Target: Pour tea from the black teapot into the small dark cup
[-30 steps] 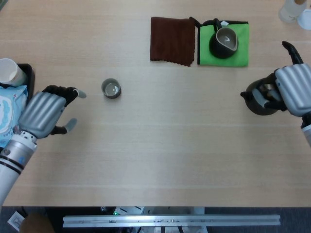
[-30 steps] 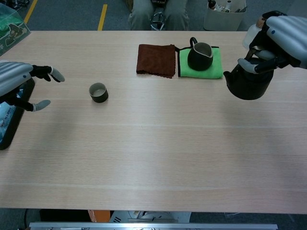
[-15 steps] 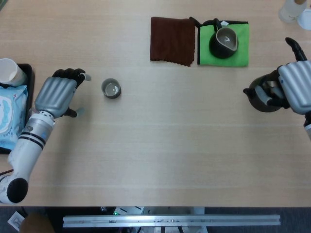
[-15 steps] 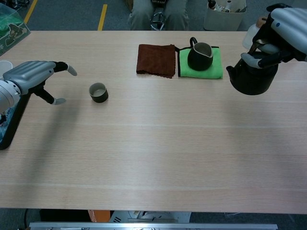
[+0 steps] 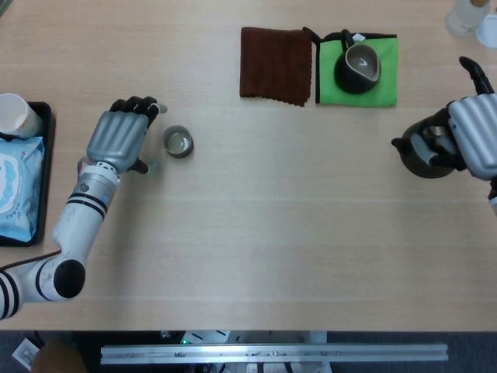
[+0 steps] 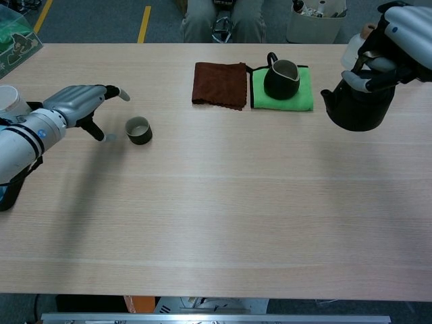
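Observation:
The small dark cup (image 5: 178, 142) (image 6: 138, 130) stands upright on the table, left of centre. My left hand (image 5: 120, 138) (image 6: 84, 101) hovers just left of it, fingers spread around nothing, fingertips close to the cup but apart from it. At the far right my right hand (image 5: 470, 137) (image 6: 398, 30) grips the black teapot (image 5: 424, 157) (image 6: 358, 103) by its top and holds it above the table, spout pointing left.
A brown cloth (image 5: 275, 64) and a green cloth (image 5: 380, 81) carrying a dark pitcher (image 5: 357, 67) lie at the back. A black tray (image 5: 44, 124) with a white cup (image 5: 15, 115) and a blue packet sits at the left edge. Pale containers (image 5: 470, 17) stand at the back right corner.
My left hand has moved right along the table, from near the tray to beside the cup. The right hand has lifted the teapot slightly and shifted it a little right.

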